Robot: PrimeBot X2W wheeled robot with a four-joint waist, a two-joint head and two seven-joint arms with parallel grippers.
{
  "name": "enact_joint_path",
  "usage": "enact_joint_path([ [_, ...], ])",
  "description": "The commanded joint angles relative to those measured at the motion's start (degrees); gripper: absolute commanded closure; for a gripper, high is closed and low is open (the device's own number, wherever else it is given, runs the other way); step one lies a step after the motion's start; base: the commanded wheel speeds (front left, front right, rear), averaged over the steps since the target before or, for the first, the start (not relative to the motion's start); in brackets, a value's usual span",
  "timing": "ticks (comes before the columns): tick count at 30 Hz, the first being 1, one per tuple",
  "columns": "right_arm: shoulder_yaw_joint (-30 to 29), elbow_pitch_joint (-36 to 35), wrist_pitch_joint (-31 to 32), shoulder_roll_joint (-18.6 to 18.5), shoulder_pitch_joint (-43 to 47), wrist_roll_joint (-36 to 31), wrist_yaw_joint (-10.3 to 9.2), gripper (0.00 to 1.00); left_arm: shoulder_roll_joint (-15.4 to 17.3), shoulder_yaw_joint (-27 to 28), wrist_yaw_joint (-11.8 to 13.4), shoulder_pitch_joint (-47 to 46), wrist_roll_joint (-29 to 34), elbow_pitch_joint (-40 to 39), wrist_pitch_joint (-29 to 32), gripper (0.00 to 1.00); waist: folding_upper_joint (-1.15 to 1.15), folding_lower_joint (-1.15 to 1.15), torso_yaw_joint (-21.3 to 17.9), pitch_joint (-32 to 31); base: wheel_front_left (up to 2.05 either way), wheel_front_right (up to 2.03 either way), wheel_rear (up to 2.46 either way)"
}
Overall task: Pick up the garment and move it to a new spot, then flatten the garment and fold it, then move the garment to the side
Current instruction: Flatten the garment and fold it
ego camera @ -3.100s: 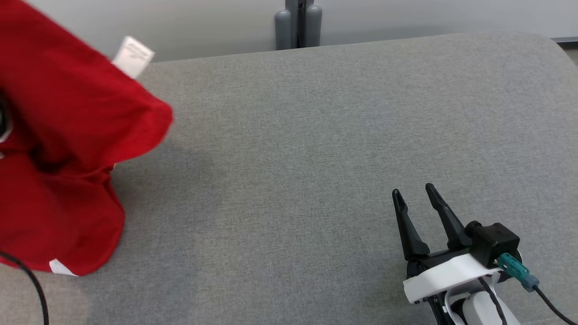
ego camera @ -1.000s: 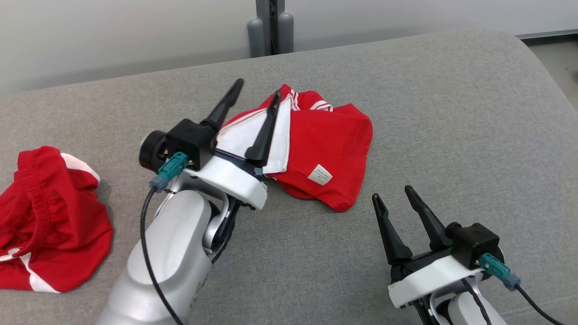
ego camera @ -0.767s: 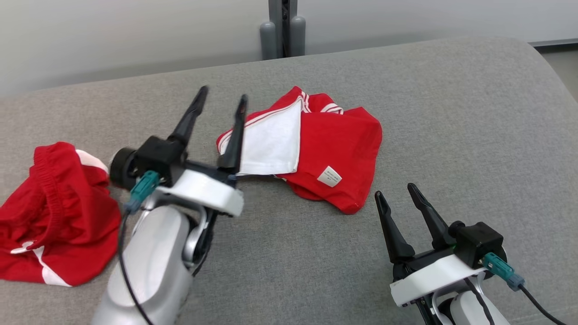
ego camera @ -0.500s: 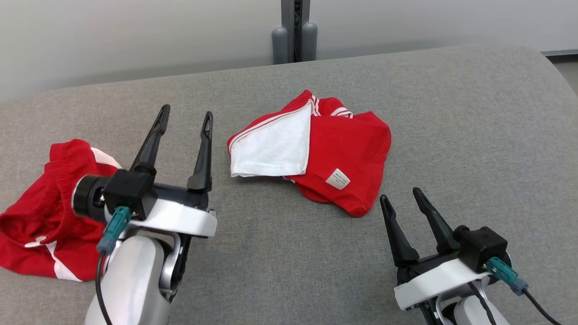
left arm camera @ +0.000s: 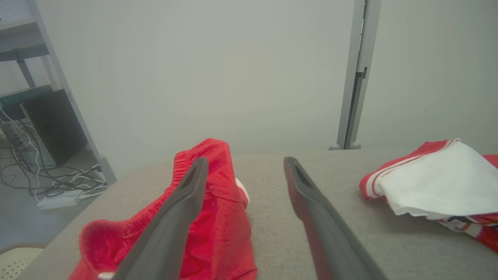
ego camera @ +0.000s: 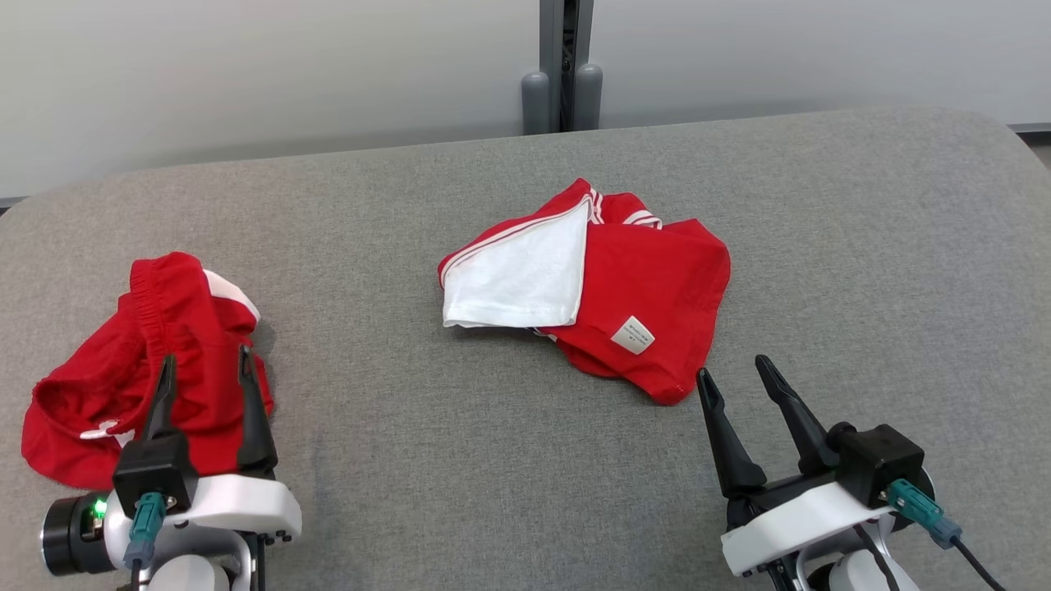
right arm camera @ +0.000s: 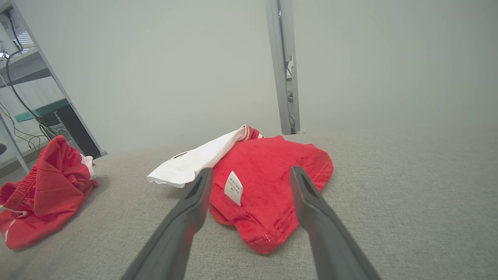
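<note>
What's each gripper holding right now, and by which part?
Nothing. Left gripper stands open over the crumpled red garment; right gripper stands open just short of the red-and-white garment.

A grey cloth-covered bench [ego camera: 509, 460] stood before a pale wall [ego camera: 246, 74]. A grey post [ego camera: 548, 49] rose behind it; shelves [left arm camera: 19, 39] and loose cables [left arm camera: 58, 179] sat off to the left.

Two red garments [ego camera: 657, 271] [ego camera: 172, 312] (one showing white panel [ego camera: 517, 283]); two grippers [ego camera: 206, 356] [ego camera: 732, 367]; one grey surface [ego camera: 862, 246].
</note>
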Motion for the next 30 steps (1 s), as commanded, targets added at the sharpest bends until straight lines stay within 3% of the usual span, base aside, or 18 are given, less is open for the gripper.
enact_joint_path([
  [1, -0.31, 0.02, -0.26, -0.39, 0.6, -0.28, 0.11, 0.0, -0.11, 0.63, 0.39, 0.53, -0.59, 1.22, -0.11, 0.0, 0.0, 0.0, 0.23, 0.08, 0.0, 0.0, 0.0],
  [10, 0.62, 0.8, -0.26, -0.39, -0.17, -0.09, 0.11, 0.0, 1.13, 2.08, 0.36, -4.67, -1.79, 14.17, 1.72, 0.0, 0.0, 0.0, 0.56, 0.64, 0.0, 0.0, 0.0],
  [20, 1.0, 1.17, -0.26, -0.4, -1.39, -0.33, 0.11, 0.0, 3.47, 1.24, -1.35, -13.54, -2.86, 31.39, 11.05, 0.0, 0.0, 0.0, -0.86, 1.92, 0.0, 0.0, 0.0],
  [25, 1.08, 1.19, -0.26, -0.39, -1.24, -0.46, 0.11, 0.0, 4.74, 1.44, -1.79, -16.24, -3.64, 37.15, 11.97, 0.0, 0.0, 0.0, -1.56, 2.03, 0.0, 0.0, 0.0],
  [26, 1.04, 1.18, -0.26, -0.39, -1.1, -0.52, 0.11, 0.0, 5.01, 1.46, -2.02, -16.55, -3.67, 38.01, 11.61, 0.6, 0.0, 0.0, -1.61, 1.99, 0.0, 0.0, 0.0],
  [27, 1.02, 1.19, -0.26, -0.39, -1.0, -0.55, 0.11, 0.0, 5.33, 1.33, -2.21, -17.01, -3.66, 38.83, 11.27, 1.0, 0.0, 0.0, -1.64, 1.94, 0.0, 0.0, 0.0],
  [30, 0.92, 1.3, -0.26, -0.39, -0.74, -0.65, 0.11, 0.0, 6.17, 1.64, -2.76, -18.1, -3.97, 39.64, 7.51, 1.0, 0.0, 0.0, -1.58, 1.76, 0.0, 0.0, 0.0],
])
